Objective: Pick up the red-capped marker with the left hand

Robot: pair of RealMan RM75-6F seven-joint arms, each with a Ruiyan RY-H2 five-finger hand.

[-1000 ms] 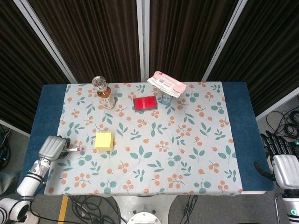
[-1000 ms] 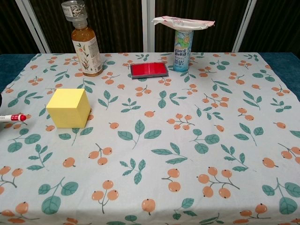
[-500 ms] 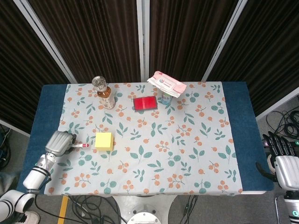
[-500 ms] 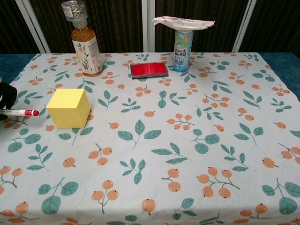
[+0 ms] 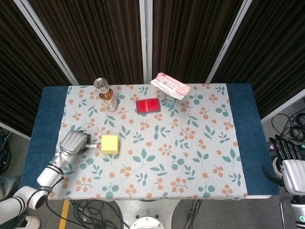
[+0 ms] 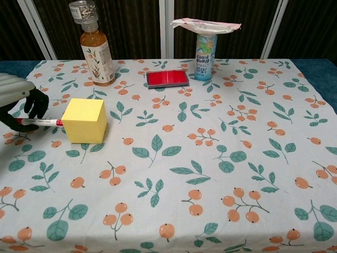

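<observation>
We have the marker pinched at the left edge of the frame

Our left robot hand (image 6: 21,105) pinches the red-capped marker (image 6: 41,122) between dark fingertips, low over the desk (image 5: 240,143), its cap end touching the yellow cube (image 6: 84,120); we judge the sideways grip suits a thin pen lying flat. Farther off, toward the upper part of the frame, stand the tea bottle (image 6: 96,48), red case (image 6: 167,78) and can (image 6: 206,55). Our right robot hand (image 5: 288,160) waits off the desk's lower right, fingers apart, empty.

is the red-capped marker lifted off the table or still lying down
Cannot tell if lifted. The left hand pinches the red-capped marker, which lies horizontal, its cap end against the yellow cube.
</observation>
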